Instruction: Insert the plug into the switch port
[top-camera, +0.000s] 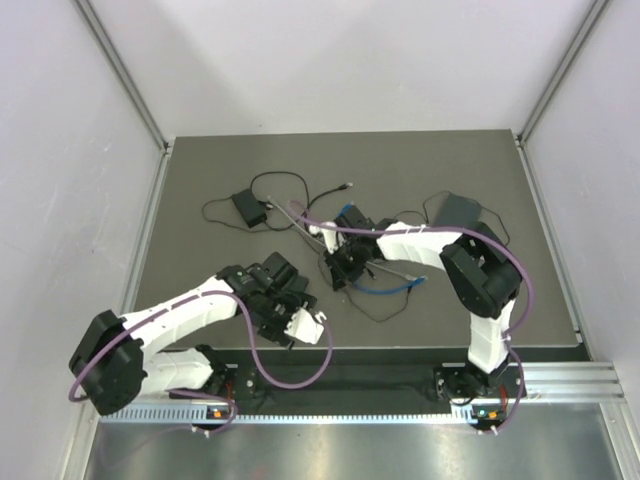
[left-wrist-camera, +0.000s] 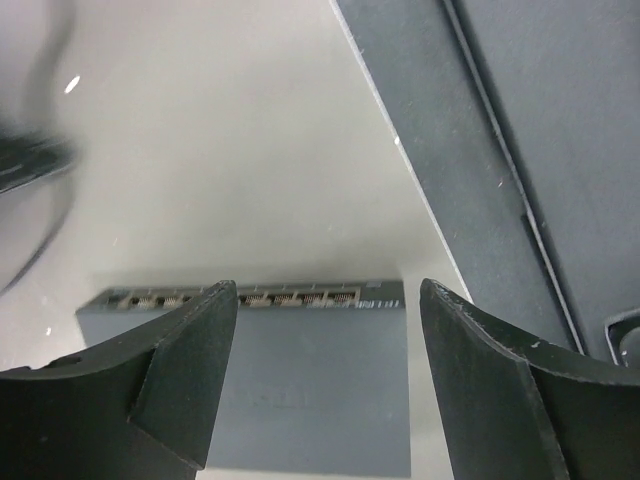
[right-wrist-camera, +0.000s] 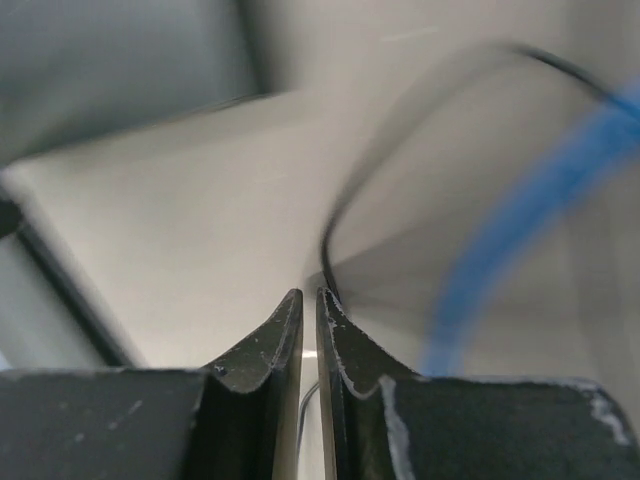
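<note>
I see a dark grey table (top-camera: 200, 170). A small black box (top-camera: 250, 207) sits at eleven o'clock, a plug (top-camera: 347, 185) at twelve, a blue cable (top-camera: 392, 288) near centre (partly under an arm).

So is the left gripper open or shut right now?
Open: the left gripper has fingers wide apart, the switch showing between them.

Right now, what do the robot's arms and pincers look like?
The left arm and right arm have white shells between bulky black joints, with a purple cable looping along each. The left pincer and right pincer end in black, wedge-shaped fingers, faintly scuffed.
</note>
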